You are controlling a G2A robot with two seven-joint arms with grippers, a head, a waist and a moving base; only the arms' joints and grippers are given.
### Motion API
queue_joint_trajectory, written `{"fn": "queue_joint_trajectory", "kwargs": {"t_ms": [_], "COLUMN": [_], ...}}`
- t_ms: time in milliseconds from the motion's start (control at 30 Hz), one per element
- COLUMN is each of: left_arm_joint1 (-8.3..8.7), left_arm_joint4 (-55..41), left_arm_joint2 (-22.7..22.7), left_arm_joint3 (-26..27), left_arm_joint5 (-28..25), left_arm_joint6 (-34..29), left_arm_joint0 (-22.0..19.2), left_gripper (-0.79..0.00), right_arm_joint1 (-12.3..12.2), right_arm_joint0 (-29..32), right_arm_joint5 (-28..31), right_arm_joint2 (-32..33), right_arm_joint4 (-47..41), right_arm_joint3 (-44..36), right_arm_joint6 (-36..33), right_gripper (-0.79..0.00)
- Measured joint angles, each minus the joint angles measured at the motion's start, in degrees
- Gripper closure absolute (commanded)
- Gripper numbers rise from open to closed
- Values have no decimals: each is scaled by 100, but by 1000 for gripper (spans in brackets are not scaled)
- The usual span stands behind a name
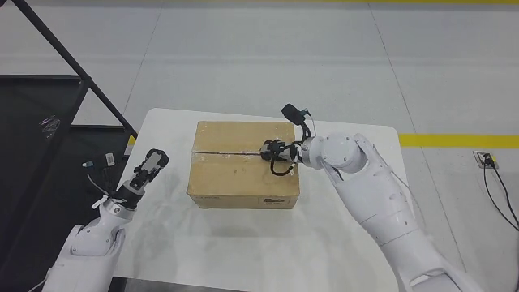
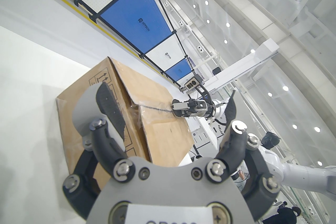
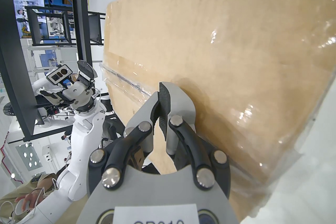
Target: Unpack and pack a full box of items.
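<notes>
A brown cardboard box stands closed in the middle of the white table, its top flaps held by clear tape along the centre seam. My right gripper rests on the box top at the seam's right part, fingers shut with nothing visible between the pads. In the left wrist view the right gripper touches the seam on the box. My left gripper hovers over the table left of the box, a short gap away, with its fingers spread open and nothing between them.
A black metal frame with a dark surface stands off the table's left side, close behind the left arm. Bare table lies in front of the box and to its right. The box side is printed cardboard.
</notes>
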State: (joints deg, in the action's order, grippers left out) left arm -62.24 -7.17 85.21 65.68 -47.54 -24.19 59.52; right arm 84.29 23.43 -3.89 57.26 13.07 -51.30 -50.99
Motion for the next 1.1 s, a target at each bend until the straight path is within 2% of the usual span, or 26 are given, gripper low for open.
{"fn": "queue_joint_trajectory", "kwargs": {"t_ms": [533, 1100], "left_arm_joint1": [47, 94], "left_arm_joint4": [-214, -548], "left_arm_joint2": [201, 395], "left_arm_joint3": [-101, -334], "left_arm_joint5": [-127, -310], "left_arm_joint6": [-83, -204], "left_arm_joint0": [143, 297], "left_gripper": [-785, -785], "right_arm_joint1": [756, 1531], "right_arm_joint0": [-921, -1224], "right_arm_joint5": [186, 340], "right_arm_joint2": [-1026, -1739], "right_arm_joint4": [-682, -609], "right_arm_joint3": [1532, 2262], "right_arm_joint6": [461, 1576], "right_gripper": [0, 0]}}
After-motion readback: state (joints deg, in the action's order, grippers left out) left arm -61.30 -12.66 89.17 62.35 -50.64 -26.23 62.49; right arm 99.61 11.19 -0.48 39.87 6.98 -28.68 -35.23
